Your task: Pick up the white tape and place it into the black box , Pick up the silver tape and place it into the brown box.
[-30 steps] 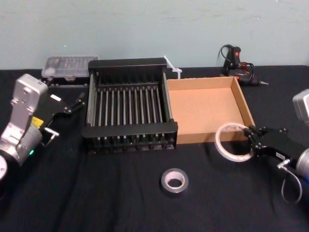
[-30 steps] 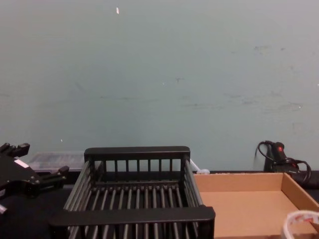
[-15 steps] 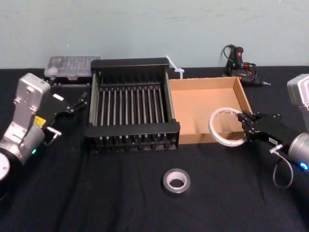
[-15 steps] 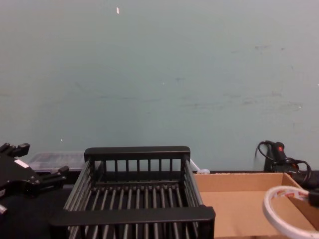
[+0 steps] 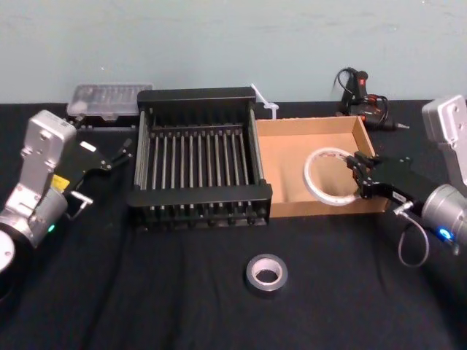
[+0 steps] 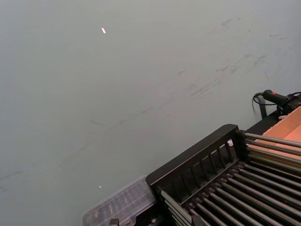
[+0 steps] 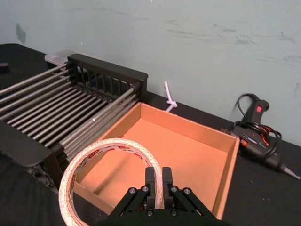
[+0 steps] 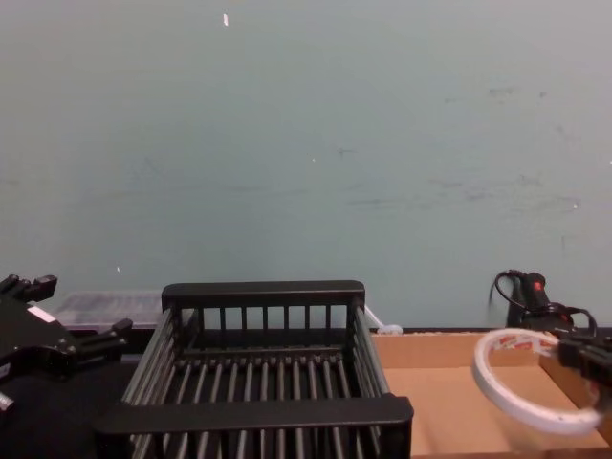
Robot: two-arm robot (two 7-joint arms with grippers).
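Right gripper [image 5: 357,179] clamped on the rim of the white tape [image 5: 328,175], roll held in the air over the brown box [image 5: 292,157], tilted, open centre facing partly up. In the right wrist view, fingers [image 7: 151,181] pinched on either side of the tape's band [image 7: 106,176], reddish marks along its edge, box floor visible through the ring. From the chest view, tape [image 8: 531,387] lifted above the box walls [image 8: 430,349], gripper [image 8: 574,354] at the far right.

Black box [image 5: 197,164] just left of the brown one, sides touching or nearly so (hard to say which), slatted floor bare. Silver tape [image 5: 264,272] lying flat on the black cloth [image 5: 146,292], in front of both boxes, near the seam between them, well apart from either gripper.

Left gripper [image 5: 109,157] hanging left of the black box, near its left wall, fingers spread and holding nothing. Seen again at the chest view's lower left [image 8: 72,344].

Clear plastic case [image 5: 108,100] behind the black box's left corner. Glue gun [image 5: 361,95] with its cord behind the brown box, by the wall. White zip tie [image 5: 261,100] at the back between the two boxes.
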